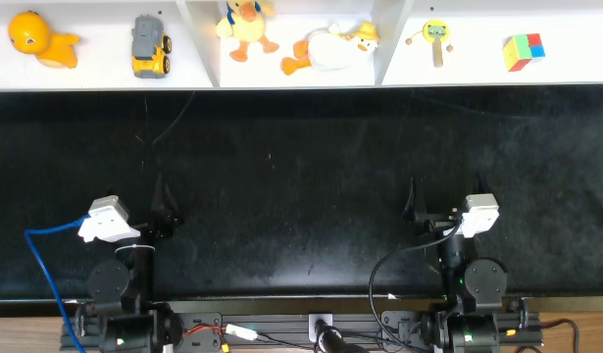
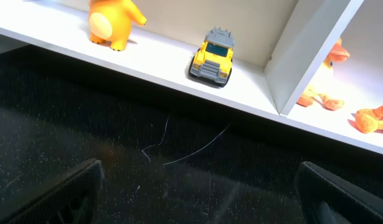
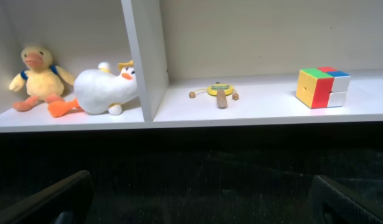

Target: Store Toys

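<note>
Toys: orange figure (image 1: pixel 41 39), yellow truck (image 1: pixel 150 47), yellow plush duck (image 1: pixel 247 27), white plush goose (image 1: pixel 330 47), rattle (image 1: pixel 435 37), cube (image 1: pixel 523 51), all in shelf (image 1: pixel 95 75) bays along the counter's (image 1: pixel 301 196) far edge | Hands: left hand (image 2: pixel 200 180), right hand (image 3: pixel 200 180), both spread, empty, over the middle of the counter | Risk: a stray reach nudges the wheeled truck off the shelf lip.

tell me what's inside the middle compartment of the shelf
A yellow plush duck sits upright beside a white plush goose lying down. Anything behind the goose is covered.
</note>
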